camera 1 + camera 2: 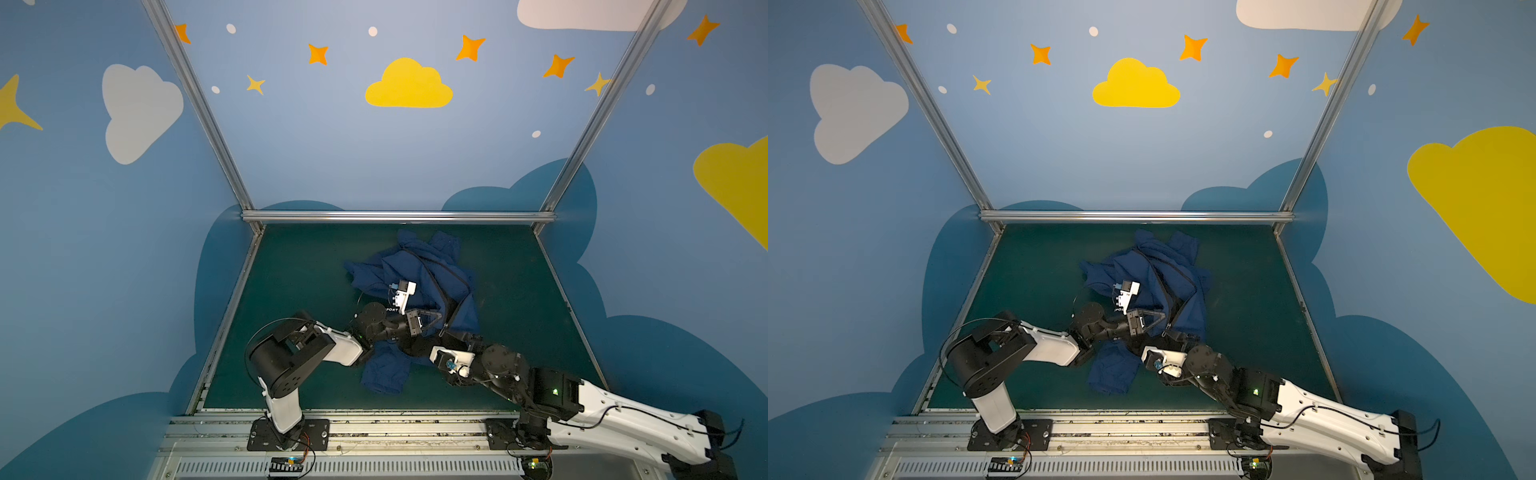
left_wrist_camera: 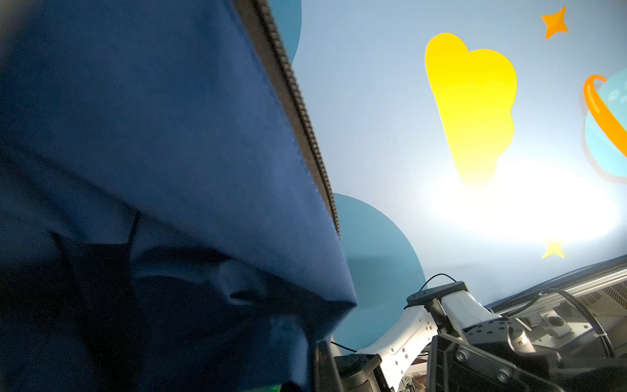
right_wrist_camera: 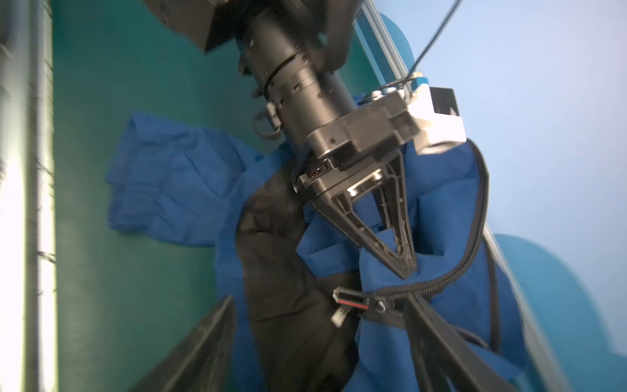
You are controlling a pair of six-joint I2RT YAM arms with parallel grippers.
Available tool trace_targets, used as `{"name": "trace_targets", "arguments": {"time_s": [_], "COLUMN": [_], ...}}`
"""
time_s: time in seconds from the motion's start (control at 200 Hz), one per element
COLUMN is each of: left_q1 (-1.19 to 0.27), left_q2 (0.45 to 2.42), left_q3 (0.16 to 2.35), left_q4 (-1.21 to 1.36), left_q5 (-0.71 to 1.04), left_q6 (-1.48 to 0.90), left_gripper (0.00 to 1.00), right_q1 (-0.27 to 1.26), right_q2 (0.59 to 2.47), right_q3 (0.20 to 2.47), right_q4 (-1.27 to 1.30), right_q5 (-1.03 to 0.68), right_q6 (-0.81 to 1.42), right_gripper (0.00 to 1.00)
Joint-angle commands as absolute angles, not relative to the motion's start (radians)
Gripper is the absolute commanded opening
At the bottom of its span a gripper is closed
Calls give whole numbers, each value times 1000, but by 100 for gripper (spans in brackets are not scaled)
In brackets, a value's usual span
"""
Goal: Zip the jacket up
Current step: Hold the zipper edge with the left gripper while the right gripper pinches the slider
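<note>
At the middle of the green table [image 1: 299, 299] the jacket [image 1: 419, 270] lies crumpled, its zipper [image 3: 441, 277] open for almost all the length; I judge the closing is only at its start. My left gripper [image 3: 405, 268] pinches the blue cloth beside the teeth. My right gripper [image 3: 320, 300] stands wide, holding nothing, near the slider [image 3: 379, 305]. Around are blue walls [image 1: 374, 166] with painted clouds and stars.

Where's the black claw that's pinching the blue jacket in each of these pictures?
Both top views: the left gripper sits mid-table, shut on the jacket.
Left wrist: not clearly in it; jacket cloth fills the foreground.
Right wrist: central, tips pinching blue cloth by the zipper pull.
Shared landmark: the zipper teeth.
</note>
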State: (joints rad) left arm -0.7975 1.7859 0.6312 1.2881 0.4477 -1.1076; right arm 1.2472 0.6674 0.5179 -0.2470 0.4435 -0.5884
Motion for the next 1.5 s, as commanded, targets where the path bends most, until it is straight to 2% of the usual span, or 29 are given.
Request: {"name": "trace_targets", "arguments": {"time_s": [0.0, 0.12, 0.255, 0.621, 1.086, 1.332, 1.497], "left_q1": [-793, -793, -793, -793, -792, -792, -770], "left_q2": [1766, 1767, 1768, 1762, 1759, 1765, 1757], "left_q3": [623, 626, 627, 633, 639, 641, 637], "left_q4": [1324, 1328, 1328, 1319, 1312, 1317, 1323], "left_q5": [437, 436, 436, 434, 431, 431, 438], "left_q6": [-1110, -1113, -1114, -1114, -1112, -1115, -1120], "left_gripper": [3, 3, 3, 3, 3, 3, 3], "right_q1": [1257, 1245, 1221, 1117, 1051, 1030, 1029], "right_q2": [673, 696, 707, 755, 825, 802, 767], "right_q3": [479, 448, 435, 408, 406, 418, 494], "right_q4": [-64, 9, 25, 65, 164, 120, -29], "right_q5": [573, 606, 591, 480, 456, 424, 361], "right_q6": [-743, -822, -840, -856, -859, -844, -769], "right_gripper": [78, 78, 73, 73, 73, 73, 73]}}
